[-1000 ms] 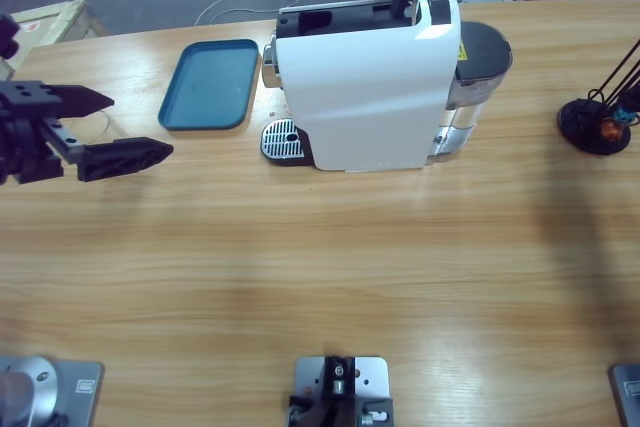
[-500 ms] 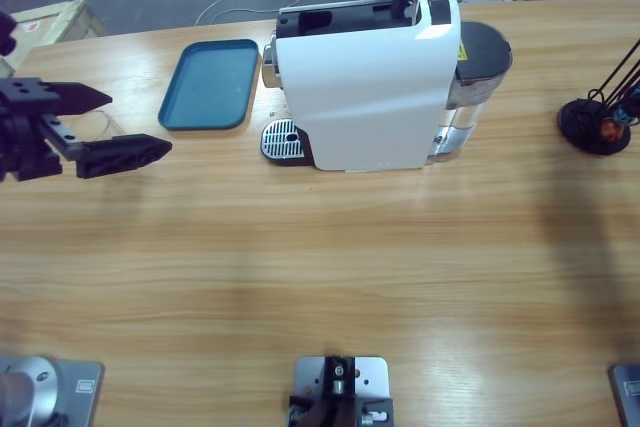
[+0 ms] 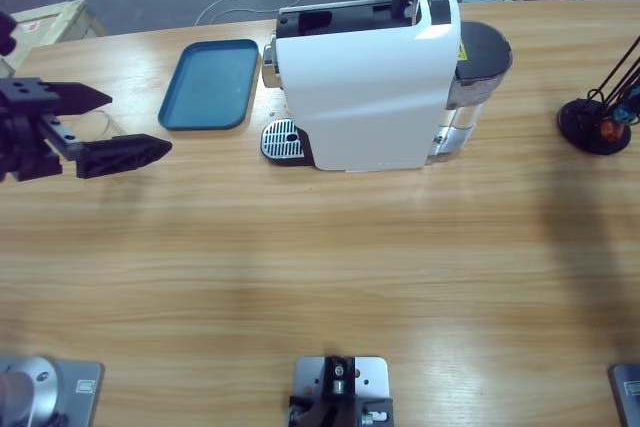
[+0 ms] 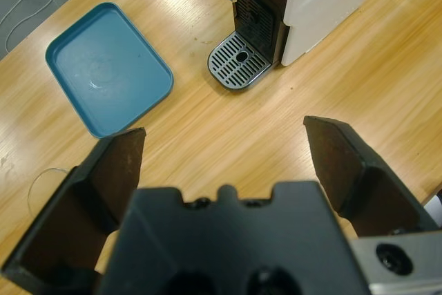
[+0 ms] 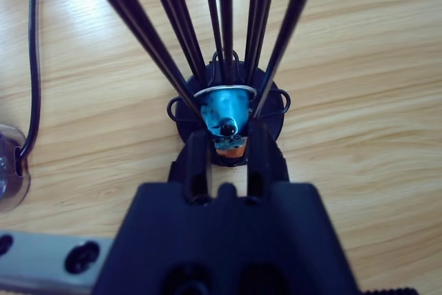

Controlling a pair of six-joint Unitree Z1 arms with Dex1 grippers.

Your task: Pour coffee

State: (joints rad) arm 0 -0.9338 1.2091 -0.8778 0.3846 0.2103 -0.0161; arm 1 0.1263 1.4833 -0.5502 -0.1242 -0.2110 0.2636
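Observation:
No coffee shows in any view, but a clear glass stands at the table's left. The white coffee machine [image 3: 365, 87] stands at the back middle, its metal drip grate [image 3: 281, 139] bare; the left wrist view shows the grate [image 4: 239, 61] too. My left gripper [image 3: 140, 124] hovers open at the table's left side, jaws wide apart and empty [image 4: 224, 132]. My right gripper [image 5: 228, 136] is down at the black wire capsule stand [image 3: 597, 125], jaws close together on either side of an orange capsule [image 5: 229, 148], just under a blue capsule [image 5: 224, 110].
A blue tray [image 3: 211, 84] lies empty left of the machine. The thin loop [image 4: 43, 186] near the left gripper is the rim of the clear glass. The stand's black rods [image 5: 173, 25] rise around the right gripper. A black cable [image 5: 36, 67] runs beside the stand.

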